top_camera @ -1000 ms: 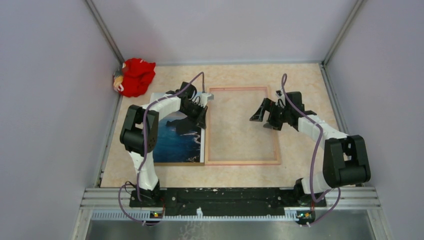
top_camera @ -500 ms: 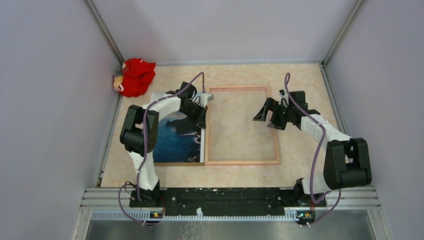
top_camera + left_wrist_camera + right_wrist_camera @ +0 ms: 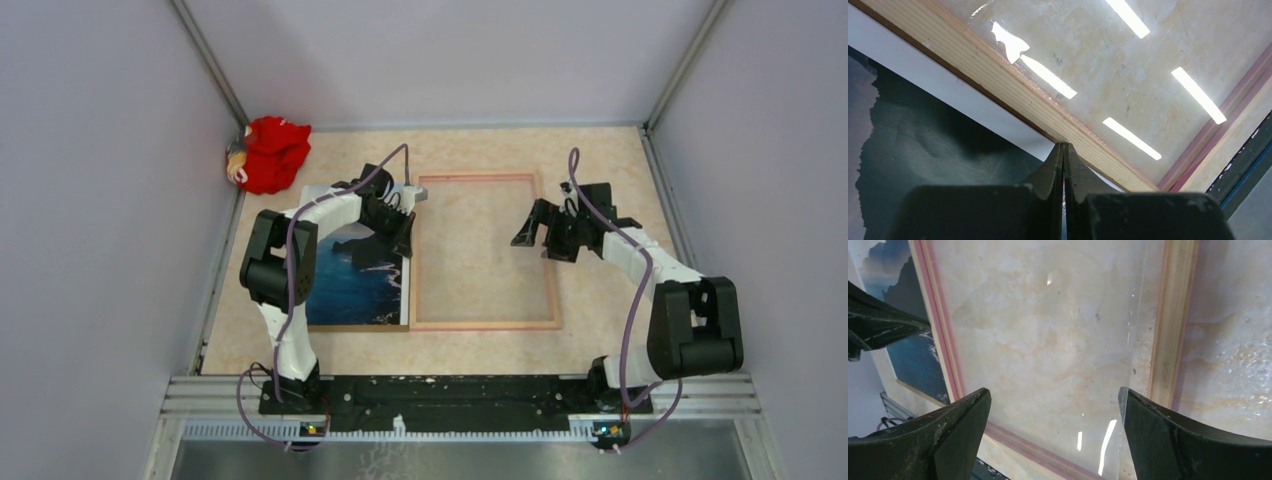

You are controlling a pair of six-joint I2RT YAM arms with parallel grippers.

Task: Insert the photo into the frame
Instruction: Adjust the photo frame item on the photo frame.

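The frame [image 3: 486,325] lies flat mid-table, peach-wood back up, a clear pane inside it. The photo [image 3: 350,285], blue landscape up, lies on a brown board along the frame's left rail. My left gripper [image 3: 405,243] is shut, its tips low over the photo's right edge. In the left wrist view the shut tips [image 3: 1064,146] sit at the photo's white margin [image 3: 973,107], beside the wooden rail [image 3: 1013,85]. My right gripper [image 3: 533,243] is open and empty above the frame's right half. In the right wrist view it [image 3: 1053,392] spans the pane, the right rail [image 3: 1173,315] beyond.
A red cloth bundle [image 3: 272,152] lies in the far left corner. Grey walls close in the table on three sides. A black rail [image 3: 450,390] with the arm bases runs along the near edge.
My right gripper has shifted a little to the right over the frame, still open. The left arm, the photo and the frame have not moved.
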